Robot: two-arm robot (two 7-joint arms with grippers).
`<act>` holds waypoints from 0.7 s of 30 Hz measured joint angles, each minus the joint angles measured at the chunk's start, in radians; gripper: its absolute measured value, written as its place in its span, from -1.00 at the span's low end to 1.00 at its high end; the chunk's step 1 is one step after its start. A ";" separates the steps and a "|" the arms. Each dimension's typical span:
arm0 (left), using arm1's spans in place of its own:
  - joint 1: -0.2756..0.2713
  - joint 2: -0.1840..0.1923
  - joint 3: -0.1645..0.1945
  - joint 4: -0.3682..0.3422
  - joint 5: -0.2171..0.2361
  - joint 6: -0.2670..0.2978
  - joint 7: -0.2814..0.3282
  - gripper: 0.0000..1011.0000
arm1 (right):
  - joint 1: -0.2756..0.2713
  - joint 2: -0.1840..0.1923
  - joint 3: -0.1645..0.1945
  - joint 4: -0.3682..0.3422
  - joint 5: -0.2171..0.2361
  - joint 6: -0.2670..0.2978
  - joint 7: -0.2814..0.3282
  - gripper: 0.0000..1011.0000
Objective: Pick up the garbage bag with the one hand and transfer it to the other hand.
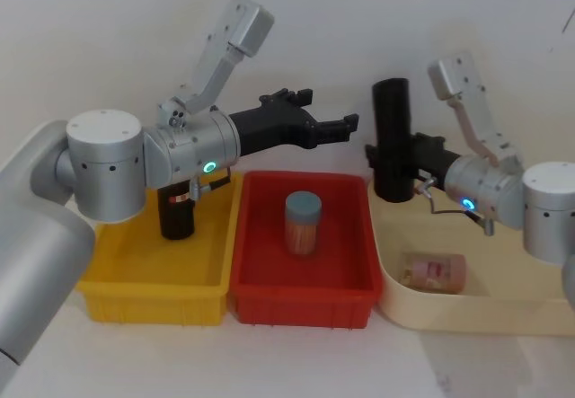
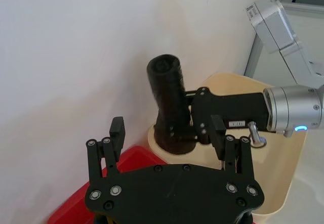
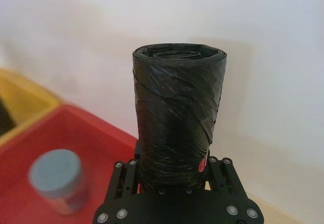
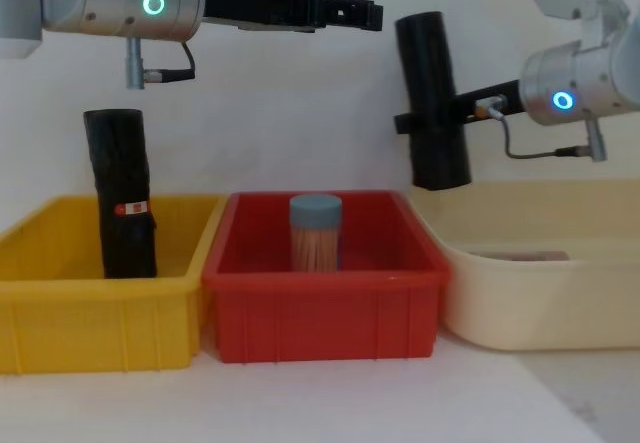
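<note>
A white desk [image 1: 296, 362] carries three bins in a row. On the robot's left is a yellow bin [image 1: 153, 281], in the middle a red bin [image 1: 301, 295], and on the right a wider cream tray [image 1: 476, 313].

Above the bins reach two silver-grey arms. The left arm, with a green ring light, stretches across above the yellow and red bins. Its black left gripper [image 1: 334, 125] hangs in the air with its fingers spread and nothing between them. It points toward the garbage bag and stands near it but apart.

The right arm, with a blue ring light, comes in over the cream tray. Its black right gripper [image 1: 388, 160] pinches the garbage bag [image 1: 392, 137] around the lower part.

The garbage bag is a glossy black, tightly rolled plastic cylinder. It is held nearly upright and slightly tilted, above the far-left corner of the cream tray, beside the red bin's right wall. From the chest camera its bottom end is clear of the tray rim.

A second black roll [image 4: 122, 193] with a small red-and-white sticker stands upright in the yellow bin.

A cylindrical container with a blue-grey lid [image 1: 303, 223] stands in the red bin.

A small pinkish container [image 1: 434, 272] lies on its side in the cream tray.
</note>
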 joint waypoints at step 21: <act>0.000 0.000 0.000 0.000 0.000 0.000 0.000 0.98 | 0.007 0.082 0.037 0.043 -0.073 0.036 -0.117 0.73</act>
